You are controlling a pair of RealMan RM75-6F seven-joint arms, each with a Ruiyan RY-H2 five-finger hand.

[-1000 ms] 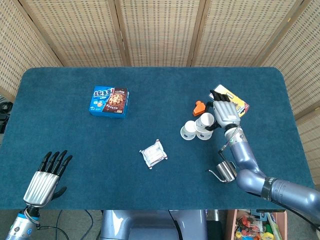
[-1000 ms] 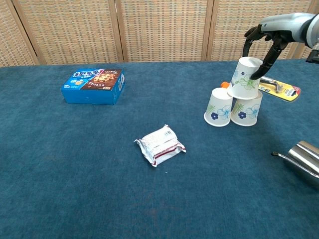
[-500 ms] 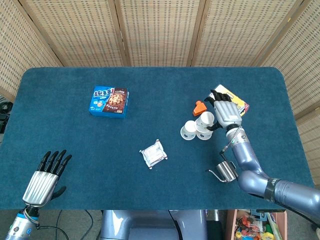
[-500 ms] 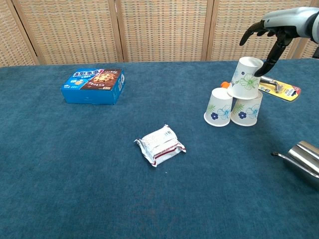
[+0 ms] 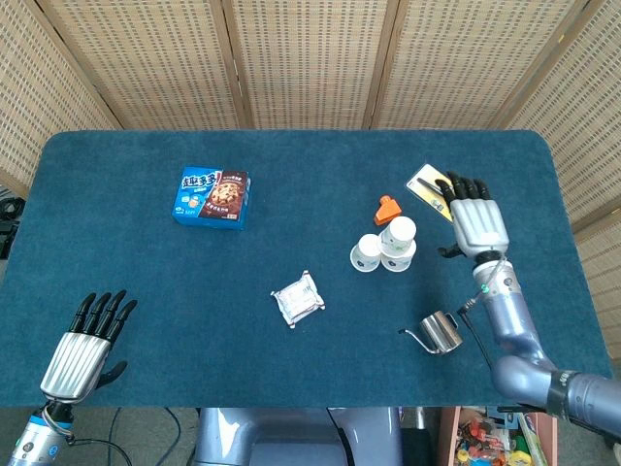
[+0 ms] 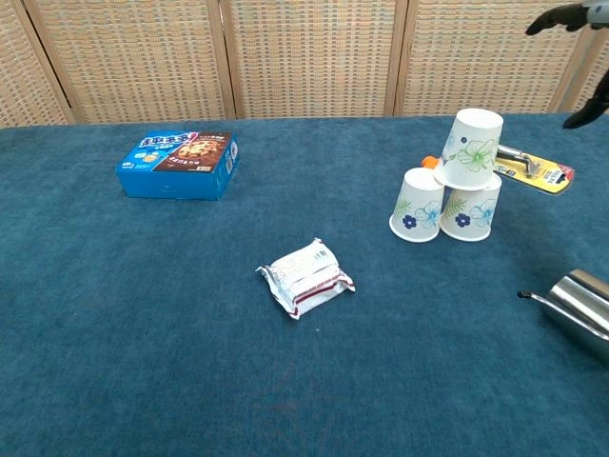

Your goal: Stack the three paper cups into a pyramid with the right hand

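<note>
- Cups [image 6: 447, 190]: white paper, blue and green flowers, upside down; two touching, the third on top.
- Right hand [image 5: 477, 216]: spread, empty, at their 3 o'clock.
- Left hand [image 5: 82, 347]: spread, empty.

The right hand [image 5: 478, 217] is raised on its extended forearm with the back facing up, fingers straight and slightly apart, holding nothing. The left hand [image 5: 82, 348] is well apart from it, back up, fingers extended and spread, holding nothing

head view steeply overhead, chest view low, both sharing table [image 5: 291, 175]
</note>
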